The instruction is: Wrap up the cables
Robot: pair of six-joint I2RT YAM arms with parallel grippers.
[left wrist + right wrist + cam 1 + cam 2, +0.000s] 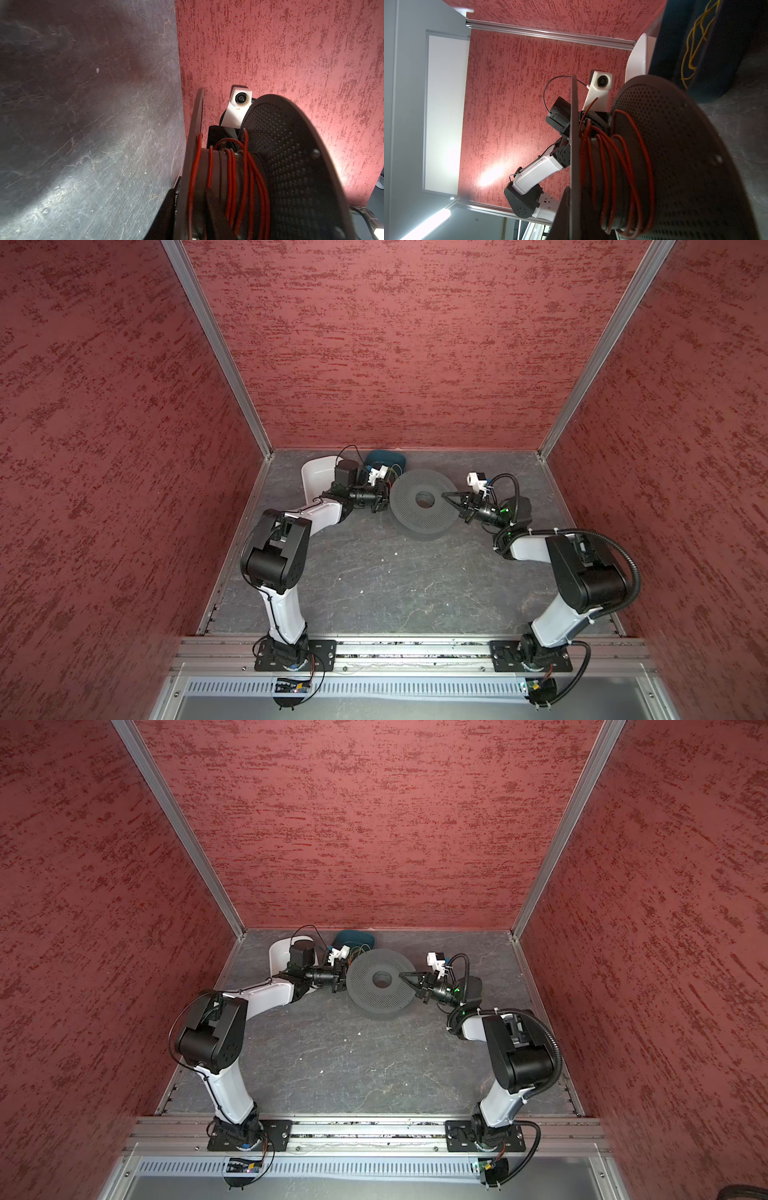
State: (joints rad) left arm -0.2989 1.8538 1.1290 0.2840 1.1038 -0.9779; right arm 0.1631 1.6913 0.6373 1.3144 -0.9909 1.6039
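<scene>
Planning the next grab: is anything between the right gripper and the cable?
Yes, the spool's top flange. The right gripper is shut on the rim of that flange, while the cable is wound on the hub underneath. In the right wrist view, the gap between the flanges looks open from the side.

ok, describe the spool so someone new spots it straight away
Above the dark stone-look table, look at the rear centre. The spool is held up in the air there, a round grey reel with a centre hole. Unlike the white tray and blue tub near it, its flange is peppered with small holes and red cables loop its core.
</scene>
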